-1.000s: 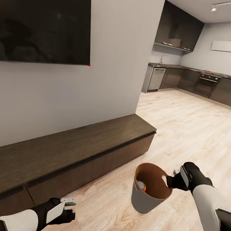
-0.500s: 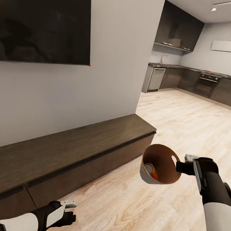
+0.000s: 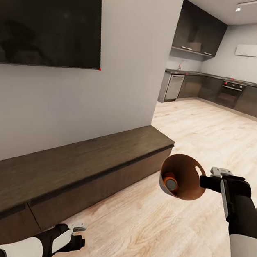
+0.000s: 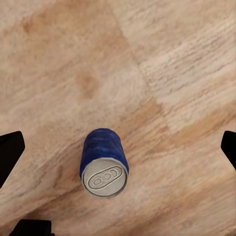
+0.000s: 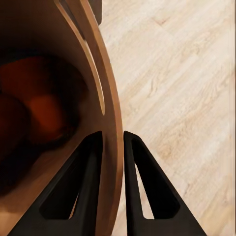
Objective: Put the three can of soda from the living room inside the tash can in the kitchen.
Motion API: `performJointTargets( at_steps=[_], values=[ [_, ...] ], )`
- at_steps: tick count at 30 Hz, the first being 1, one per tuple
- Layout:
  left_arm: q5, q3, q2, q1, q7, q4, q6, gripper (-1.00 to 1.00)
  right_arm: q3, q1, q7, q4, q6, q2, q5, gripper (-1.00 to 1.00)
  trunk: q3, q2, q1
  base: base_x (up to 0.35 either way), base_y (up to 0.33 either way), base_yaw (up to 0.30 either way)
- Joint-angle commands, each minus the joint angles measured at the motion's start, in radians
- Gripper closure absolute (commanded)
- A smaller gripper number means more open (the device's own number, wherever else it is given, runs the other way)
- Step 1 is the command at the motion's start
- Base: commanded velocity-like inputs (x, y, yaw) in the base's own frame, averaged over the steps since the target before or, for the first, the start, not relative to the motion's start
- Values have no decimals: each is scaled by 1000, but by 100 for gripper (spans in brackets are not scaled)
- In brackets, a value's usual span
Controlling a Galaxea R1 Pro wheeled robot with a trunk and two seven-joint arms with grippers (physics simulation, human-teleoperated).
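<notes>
A: What is the right gripper (image 3: 205, 181) doing at this moment?

B: It is gripping the rim of the trash can (image 3: 180, 182). In the right wrist view its two black fingers (image 5: 81, 187) are closing on the thin wall of the can, one inside and one outside, just below the handle cut-out. The can is hanging in the air above the wood floor (image 3: 210, 133) and is tilting strongly, so its brown inside is facing the head camera.

A: Is something lying inside it?

B: Yes. An orange soda can (image 3: 171, 182) with a grey top is lying at the bottom. In the right wrist view I am seeing orange shapes in the dark bottom, but I cannot tell how many cans they are.

A: And the left gripper (image 3: 79, 237)?

B: It is hanging low over the floor, near the front of the long dark cabinet (image 3: 67, 173). In the left wrist view its fingers are spread wide at the two sides, holding nothing. Between them, on the floor, the blue soda can (image 4: 103, 162) is standing, apart from both fingers, with its grey top toward the camera.

A: Where is the robot standing?

B: In the living room, beside the black wall TV (image 3: 48, 16). The kitchen (image 3: 218, 86) with dark cabinets is showing far behind, well apart from the trash can.
</notes>
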Motion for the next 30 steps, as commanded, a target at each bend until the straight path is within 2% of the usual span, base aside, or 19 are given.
performJointTargets(
  at_steps=[1,11,26,30],
  values=[
    [0,0,0,0,-1,0,-1,-100,-1,0,4,-4,2,0,-20,100,-3,-7,4,0,0,0],
    [-2,0,-3,0,-2,0,-34,-100,0,0,4,2,2,0,-18,100,-34,-77,42,0,0,0],
    [6,0,-14,2,-3,5,-37,-100,0,0,4,23,2,-4,-14,100,-81,-182,100,0,0,0],
    [7,1,-14,33,-5,5,-37,-100,0,0,4,26,2,-4,-14,100,-94,-210,115,0,0,0]
  ],
)
